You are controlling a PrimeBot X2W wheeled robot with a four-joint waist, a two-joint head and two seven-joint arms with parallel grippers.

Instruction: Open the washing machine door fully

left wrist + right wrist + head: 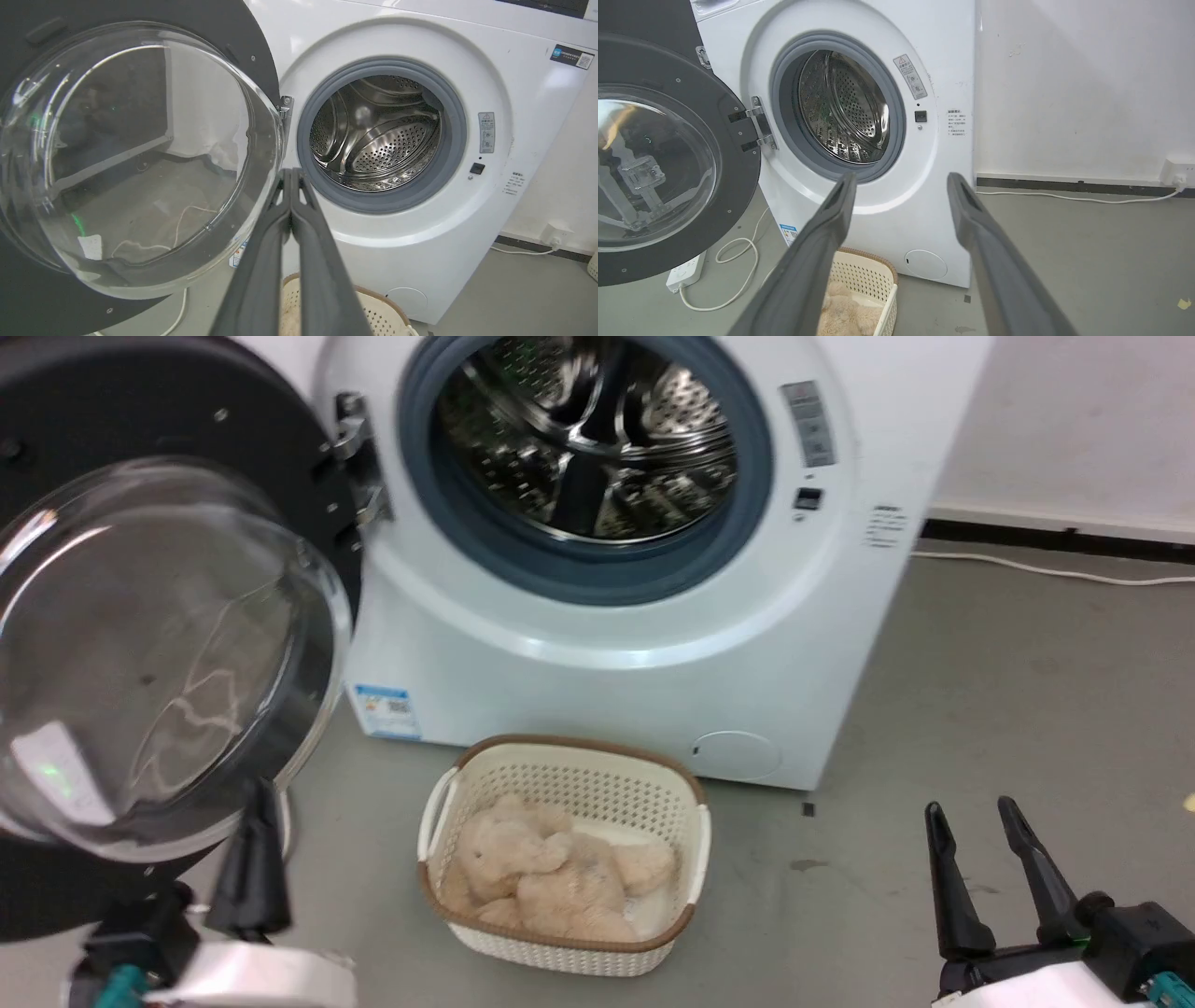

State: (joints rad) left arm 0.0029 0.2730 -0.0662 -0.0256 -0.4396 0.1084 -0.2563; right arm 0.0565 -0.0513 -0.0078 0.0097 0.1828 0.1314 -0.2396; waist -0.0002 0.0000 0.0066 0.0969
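Glass washing machine door [159, 644] faces outward; left end effector [290, 173] closed empty, right end effector [971, 808] spread empty.

door [159, 644] stands open to the left of the washing machine [607, 681]; basket [569, 749] on floor [980, 709] before machine, soft toy [551, 877] inside

We note the washing machine door [140, 644] swung wide open on its left-side hinge, black ring framing a bulging clear glass bowl.
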